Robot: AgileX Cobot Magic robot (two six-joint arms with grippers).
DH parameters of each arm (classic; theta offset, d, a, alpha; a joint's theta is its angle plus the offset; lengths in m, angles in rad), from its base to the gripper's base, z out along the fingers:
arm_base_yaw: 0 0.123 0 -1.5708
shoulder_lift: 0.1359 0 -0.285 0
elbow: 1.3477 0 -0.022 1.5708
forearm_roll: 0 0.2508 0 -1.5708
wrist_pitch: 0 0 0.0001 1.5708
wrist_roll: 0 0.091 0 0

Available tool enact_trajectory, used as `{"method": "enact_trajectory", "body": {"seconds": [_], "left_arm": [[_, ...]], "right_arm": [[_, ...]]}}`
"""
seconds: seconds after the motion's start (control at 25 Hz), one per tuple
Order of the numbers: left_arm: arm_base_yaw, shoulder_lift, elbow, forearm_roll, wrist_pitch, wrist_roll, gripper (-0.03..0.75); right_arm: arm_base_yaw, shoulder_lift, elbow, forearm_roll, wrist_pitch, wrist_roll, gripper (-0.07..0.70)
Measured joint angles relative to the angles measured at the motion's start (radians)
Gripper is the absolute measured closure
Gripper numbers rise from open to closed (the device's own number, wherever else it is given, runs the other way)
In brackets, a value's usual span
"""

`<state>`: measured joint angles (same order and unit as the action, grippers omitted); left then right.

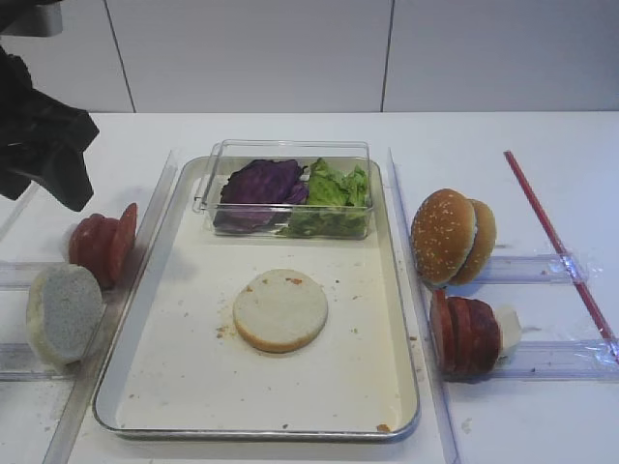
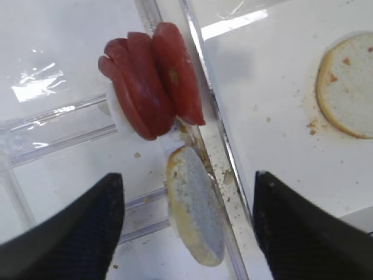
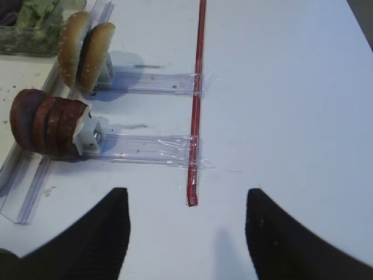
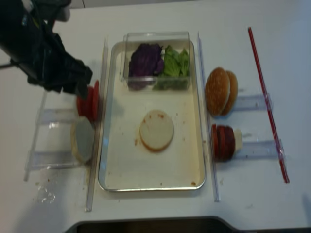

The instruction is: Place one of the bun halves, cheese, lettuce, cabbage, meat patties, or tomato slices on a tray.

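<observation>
While the left gripper (image 2: 186,227) hangs with its black fingers spread wide and nothing between them, it sits just above the row of thin bright red tomato slices (image 2: 152,79) standing on edge in a clear plastic rack, with a rough-faced pale bun half (image 2: 195,213) propped beside them. These slices look light, soft and slick, likely to bend or slip, so pinching one across its flat faces near the top rim seems wisest. Farther right, the round flat pale bun half with reddish specks (image 1: 280,309) already lies on the large cream tray with a silvery rim (image 1: 155,382), near its middle. The right gripper (image 3: 186,233) is also spread wide and empty over bare table.
</observation>
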<state>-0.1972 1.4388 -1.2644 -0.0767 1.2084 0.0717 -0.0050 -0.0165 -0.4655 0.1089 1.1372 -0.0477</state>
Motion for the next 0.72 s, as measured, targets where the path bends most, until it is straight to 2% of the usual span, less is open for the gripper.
{"method": "enact_trajectory", "body": {"seconds": [0.24, 0.72], "left_arm": [[0.031, -0.012, 0.000, 0.014, 0.022, 0.004, 0.279], [0.118, -0.103, 0.024, 0.014, 0.027, 0.016, 0.279]], "right_arm": [[0.000, 0.000, 0.000, 0.000, 0.000, 0.000, 0.178], [0.000, 0.000, 0.000, 0.000, 0.000, -0.002, 0.178]]}}
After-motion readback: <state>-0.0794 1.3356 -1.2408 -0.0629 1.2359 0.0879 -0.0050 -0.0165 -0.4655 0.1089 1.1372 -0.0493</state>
